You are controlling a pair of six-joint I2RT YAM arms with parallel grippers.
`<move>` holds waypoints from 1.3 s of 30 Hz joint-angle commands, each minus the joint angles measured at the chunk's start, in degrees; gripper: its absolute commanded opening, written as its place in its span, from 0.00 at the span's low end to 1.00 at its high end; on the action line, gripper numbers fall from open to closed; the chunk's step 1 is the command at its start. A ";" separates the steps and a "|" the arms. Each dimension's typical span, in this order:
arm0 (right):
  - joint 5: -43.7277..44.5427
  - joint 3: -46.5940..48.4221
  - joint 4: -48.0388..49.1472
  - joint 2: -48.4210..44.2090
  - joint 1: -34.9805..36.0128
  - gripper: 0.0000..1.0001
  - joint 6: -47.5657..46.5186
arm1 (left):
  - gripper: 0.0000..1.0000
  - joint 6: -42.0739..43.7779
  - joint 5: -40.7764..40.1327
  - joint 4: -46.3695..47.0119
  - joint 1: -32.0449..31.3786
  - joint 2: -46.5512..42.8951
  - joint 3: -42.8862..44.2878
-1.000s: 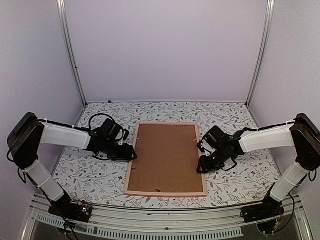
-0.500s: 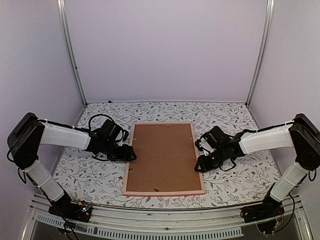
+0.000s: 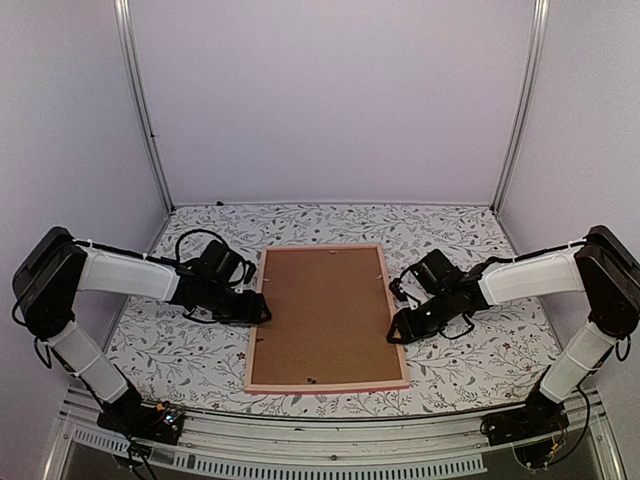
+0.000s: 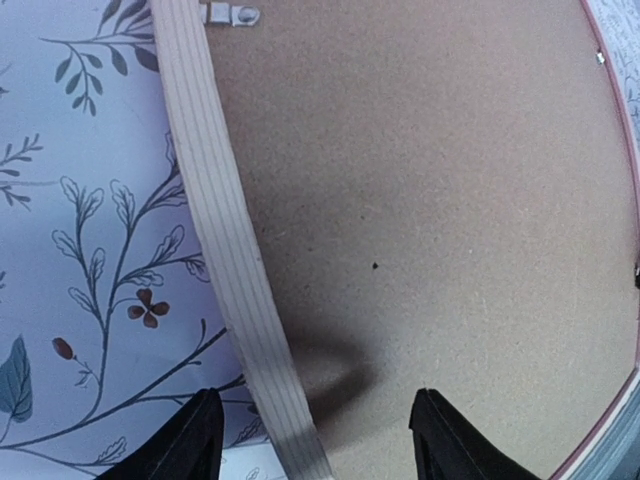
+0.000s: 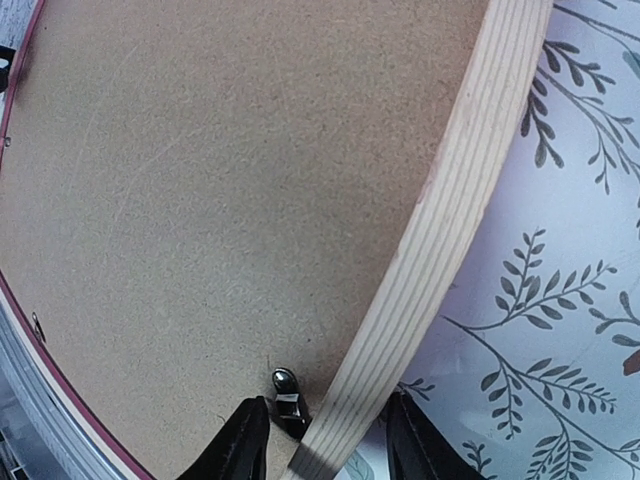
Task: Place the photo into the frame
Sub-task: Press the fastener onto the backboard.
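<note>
The pink frame [image 3: 326,385] lies face down in the middle of the table, its brown backing board [image 3: 325,315] facing up. The photo is not in view. My left gripper [image 3: 262,308] is open and low over the frame's left rail [image 4: 215,200], one finger over the tablecloth and one over the board, as the left wrist view [image 4: 312,400] shows. My right gripper [image 3: 397,330] is open and straddles the right rail [image 5: 470,170]. In the right wrist view [image 5: 325,405] its outer finger is at the rail's outer edge.
The floral tablecloth [image 3: 180,345] covers the table. Small metal retaining clips sit on the board's edges, one by my right fingers [image 5: 285,390] and one at the left rail's far end [image 4: 228,14]. The booth walls close in the back and both sides.
The frame has slid a little to the left on the table. My right gripper moved left with it, and my left gripper shifted slightly left too.
</note>
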 commanded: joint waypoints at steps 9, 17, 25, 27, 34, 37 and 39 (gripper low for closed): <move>-3.53 -0.60 -3.92 1.36 -2.20 0.35 1.13 | 0.67 0.51 -0.84 1.16 -0.46 -1.57 -0.84; -1.51 0.50 -5.24 3.60 -2.30 0.32 1.90 | 0.67 0.48 -0.93 1.21 -0.46 -1.66 -1.01; 3.96 2.83 -9.92 6.36 -2.30 0.26 5.95 | 0.67 0.33 -1.10 1.24 -0.46 -1.93 -1.86; 4.83 3.18 -10.79 6.48 -2.32 0.25 6.76 | 0.67 0.43 -1.40 1.22 -0.51 -1.96 -2.18; 5.21 5.17 -12.40 7.17 -2.30 0.22 8.90 | 0.67 0.57 -2.55 1.13 -0.55 -2.06 -3.11; 5.01 5.60 -11.54 6.13 -2.30 0.22 9.31 | 0.67 0.67 -2.86 1.09 -0.55 -2.10 -3.28; 3.24 5.72 -10.15 5.16 -2.34 0.24 9.00 | 0.67 0.73 -2.87 1.04 -0.57 -2.19 -3.25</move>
